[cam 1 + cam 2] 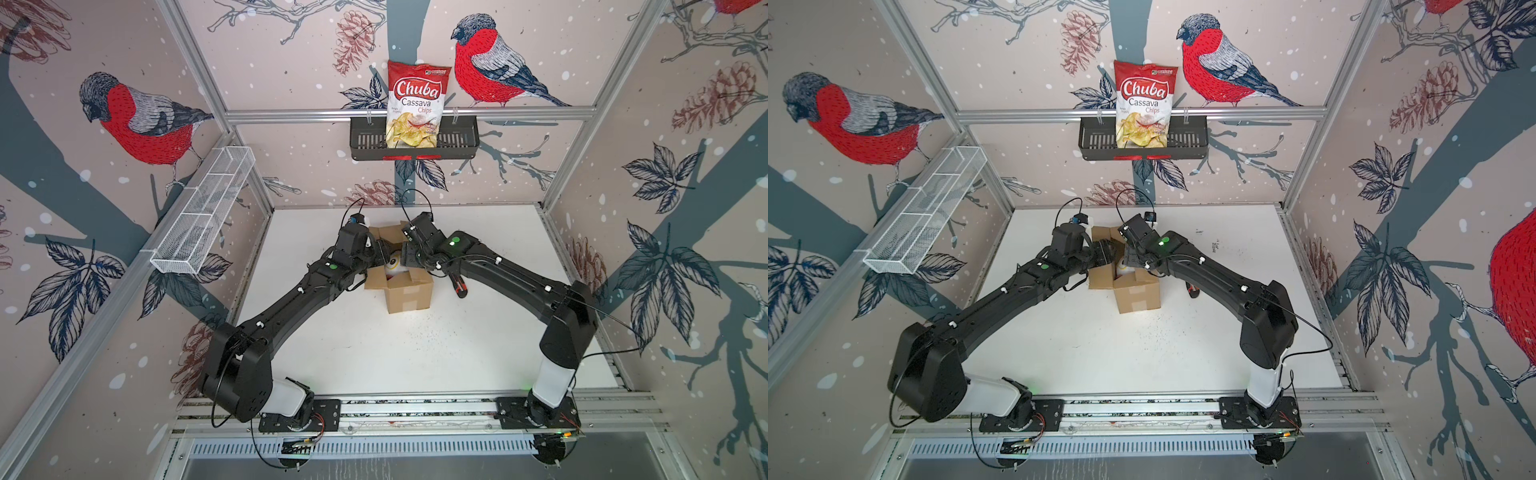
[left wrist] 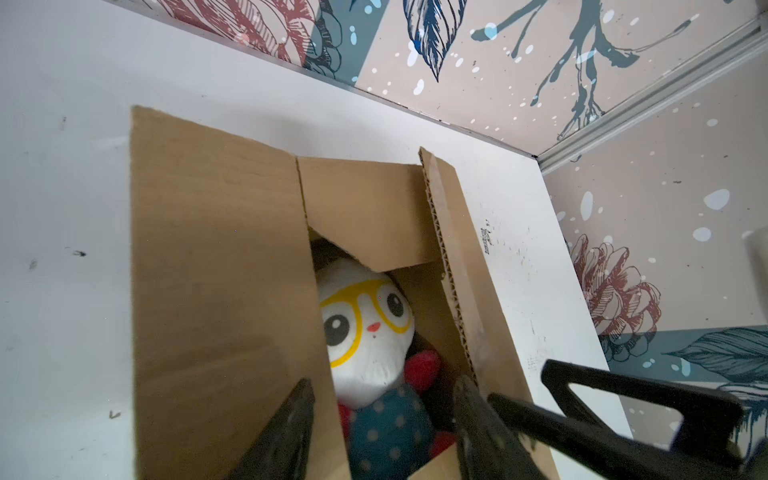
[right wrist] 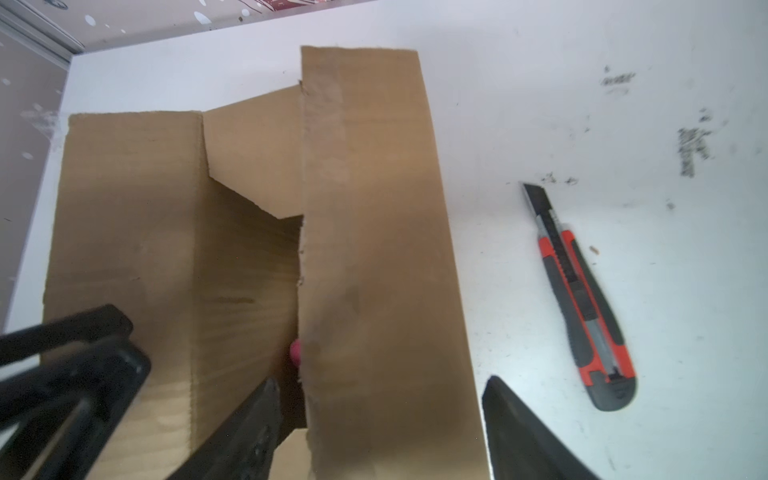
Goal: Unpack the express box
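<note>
- Two pincers hung over the express box (image 1: 409, 293), which stood upright on the worktop (image 1: 374, 353) directly beneath them, flaps raised.
- My left pincer (image 2: 384, 382) was released, jaws apart above the opening and grasping nothing. My right pincer (image 3: 382, 382) was spread too, with one long flap standing between its jaws, unpinched as far as I could tell.
- I judged the carton light and stiff but easily creased. Its flaps would fold at the hinge, so a wall edge seemed the surer hold.
- The plush toy (image 2: 365, 332) just below my left pincer looked soft and light.
- Only the left wrist view showed the toy's face clearly. Only the right wrist view showed clearly the utility knife (image 3: 582, 299) lying off my right pincer's outer side, apart from the box. In both top views my wrists hid the jaws.
</note>
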You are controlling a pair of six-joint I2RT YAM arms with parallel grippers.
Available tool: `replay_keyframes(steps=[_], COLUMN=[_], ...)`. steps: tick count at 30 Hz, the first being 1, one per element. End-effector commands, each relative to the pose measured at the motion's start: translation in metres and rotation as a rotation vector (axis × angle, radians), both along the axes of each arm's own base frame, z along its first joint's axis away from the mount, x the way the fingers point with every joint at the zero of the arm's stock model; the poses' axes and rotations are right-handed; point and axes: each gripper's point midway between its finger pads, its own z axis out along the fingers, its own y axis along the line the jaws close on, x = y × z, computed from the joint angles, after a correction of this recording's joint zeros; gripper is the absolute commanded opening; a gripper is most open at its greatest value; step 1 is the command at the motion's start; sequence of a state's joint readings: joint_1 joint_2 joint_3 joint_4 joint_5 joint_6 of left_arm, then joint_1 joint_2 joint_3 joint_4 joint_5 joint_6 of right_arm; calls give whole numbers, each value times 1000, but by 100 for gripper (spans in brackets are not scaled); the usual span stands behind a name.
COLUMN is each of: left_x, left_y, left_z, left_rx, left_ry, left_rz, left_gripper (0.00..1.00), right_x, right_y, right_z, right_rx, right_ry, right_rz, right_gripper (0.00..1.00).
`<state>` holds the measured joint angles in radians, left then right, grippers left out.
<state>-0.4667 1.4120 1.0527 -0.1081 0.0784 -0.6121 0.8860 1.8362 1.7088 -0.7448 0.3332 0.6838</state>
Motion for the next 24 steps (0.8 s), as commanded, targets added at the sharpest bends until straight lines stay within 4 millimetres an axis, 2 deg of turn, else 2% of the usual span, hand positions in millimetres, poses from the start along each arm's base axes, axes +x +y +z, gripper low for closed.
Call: replay_keyframes(steps=[1, 2, 3, 8, 17, 24], left_x=[-1, 0, -4, -10, -14, -12], left_y=[5, 5, 8, 5, -4, -9], left_z=[9, 16, 7, -3, -16, -25], left_rx=[-52, -71, -73, -85, -129, -137], left_ry=[-40, -59, -45, -13, 17, 46], left_rz=[-5, -6, -8, -27, -70, -84], left_gripper=[52, 52, 52, 51, 50, 49], right_x=[0, 1, 2, 8, 18, 23], right_y=[-10, -9, -8, 2, -9, -17], right_z=[-2, -2, -3, -9, -13, 1], right_rx=[-114, -129, -141, -181, -313, -294], right_ry=[-20, -21, -21, -14, -24, -40], right_rz=[-33, -37, -41, -43, -79, -80], right_gripper=[77, 77, 77, 78, 79, 78])
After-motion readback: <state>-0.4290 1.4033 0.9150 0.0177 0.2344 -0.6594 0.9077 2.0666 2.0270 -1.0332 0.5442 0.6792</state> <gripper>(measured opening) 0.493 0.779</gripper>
